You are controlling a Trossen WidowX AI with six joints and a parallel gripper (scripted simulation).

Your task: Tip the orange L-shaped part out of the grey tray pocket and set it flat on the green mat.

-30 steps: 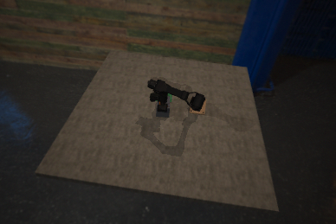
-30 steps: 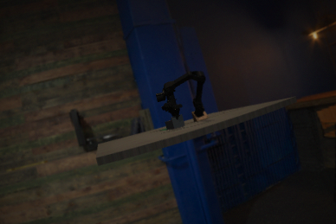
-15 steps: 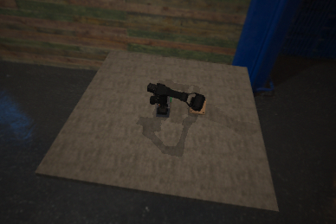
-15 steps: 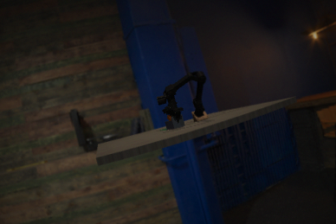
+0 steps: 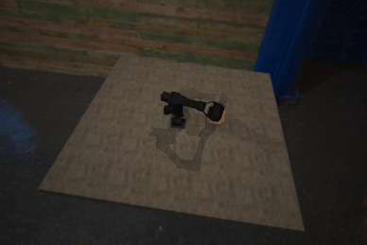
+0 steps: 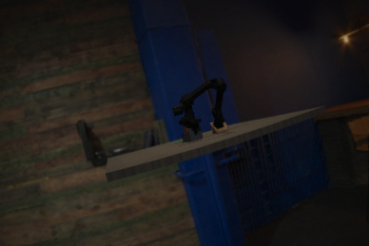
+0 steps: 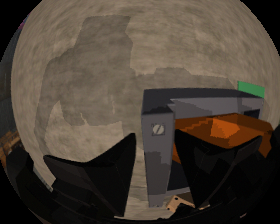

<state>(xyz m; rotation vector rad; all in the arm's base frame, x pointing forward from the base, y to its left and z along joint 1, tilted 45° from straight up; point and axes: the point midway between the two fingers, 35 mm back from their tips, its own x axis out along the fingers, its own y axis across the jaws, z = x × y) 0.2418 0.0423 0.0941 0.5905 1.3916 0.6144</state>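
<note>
a: what does the top view show?

b: the arm (image 5: 191, 104) (image 6: 219, 99) bends over to the tray (image 5: 178, 126) (image 6: 195, 136) (image 7: 157, 152). the gripper (image 5: 178, 119) (image 6: 190, 129) (image 7: 155, 133) points down at it. i can't see the orange part from up here, as the black stuff hides it. a bit of the mat (image 5: 186, 109) (image 6: 179, 142) (image 7: 251, 89) peeks out near the arm. the tray sits well in from the edges of the table (image 5: 118, 158) (image 6: 157, 160) (image 7: 156, 40), with lots of room all around.

a: and from the side?

b: the gripper is low, right over the tray. a small bit of the orange part (image 6: 186, 129) (image 7: 225, 127) shows up above the tray, by the fingers. the tan plate (image 5: 217, 122) (image 6: 225, 128) (image 7: 173, 202) under the arm is near the tray, with a gap between.

a: now the wrist view. is the gripper shut?

b: no, it is part way open. the tips are apart and they pinch nothing. the end wall of the tray shows in the gap.

a: where is the orange part?

b: at the tray, but it looks tipped, not flat. one finger covers some of it. i can't tell if they touch. the mat is past the far wall of the tray.
</note>
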